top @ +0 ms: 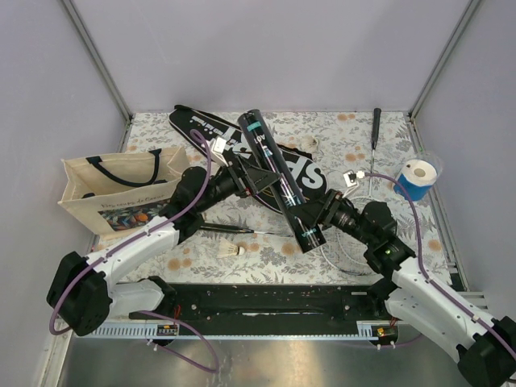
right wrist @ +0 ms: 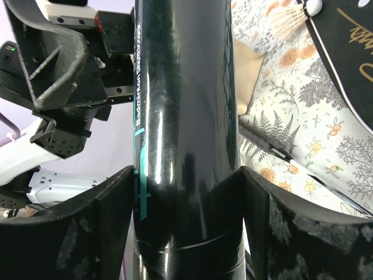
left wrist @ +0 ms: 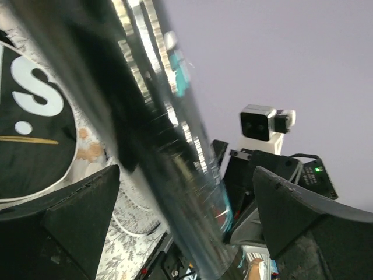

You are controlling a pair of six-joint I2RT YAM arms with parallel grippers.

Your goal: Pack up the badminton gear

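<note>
A long black tube (top: 278, 173) with teal print slants up off the table, its top end toward the back. My right gripper (top: 313, 214) is shut on the tube's lower end; in the right wrist view both pads press its sides (right wrist: 186, 192). My left gripper (top: 253, 179) stands open around the tube's middle (left wrist: 175, 175), and its fingers (left wrist: 70, 221) do not touch it. The black "SPORT" cover (top: 210, 129) lies flat behind. One white shuttlecock (top: 235, 252) lies in front on the table, another (right wrist: 288, 17) beside the cover. The silver racket's handle (top: 376, 129) points back right.
A beige tote bag (top: 121, 189) with black handles stands at the left. A blue and white roll (top: 419, 179) sits at the right edge. A thin dark rod (top: 230, 230) lies on the floral cloth under my left arm. Grey walls close in the back and sides.
</note>
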